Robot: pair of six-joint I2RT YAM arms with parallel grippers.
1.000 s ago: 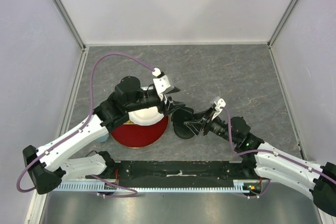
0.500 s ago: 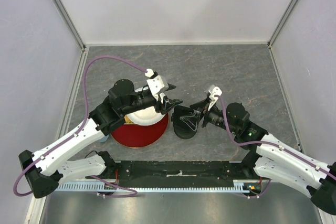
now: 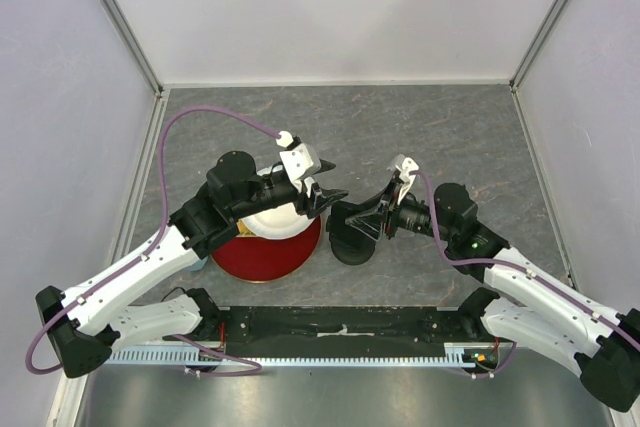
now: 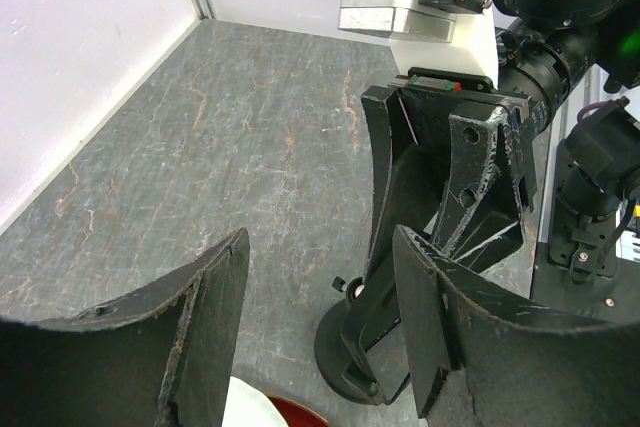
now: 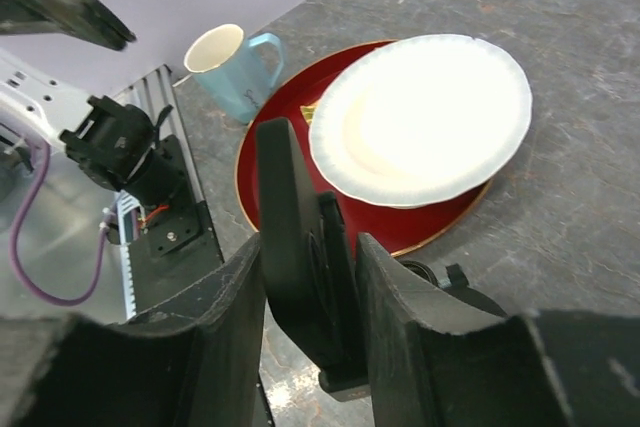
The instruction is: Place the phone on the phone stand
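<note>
The phone (image 5: 293, 237) is a black slab standing on edge between my right gripper's fingers, pressed against the cradle of the phone stand (image 5: 338, 282). The stand's round base (image 3: 350, 248) sits on the table just right of the red plate. My right gripper (image 5: 310, 247) is closed around the phone and cradle together; in the top view the right gripper (image 3: 368, 222) is at the stand's top. In the left wrist view the phone (image 4: 405, 237) leans on the stand (image 4: 345, 347). My left gripper (image 4: 320, 247) is open and empty, hovering over the plates just left of the stand (image 3: 325, 197).
A white plate (image 5: 420, 117) lies on a red plate (image 3: 265, 259) left of the stand. A pale blue mug (image 5: 235, 67) stands beyond the plates near the table's front left. Enclosure walls rise on three sides.
My left gripper drew back slightly to the left and then held still. My right wrist lifted and swung up while its fingers stayed at the stand with the phone.
</note>
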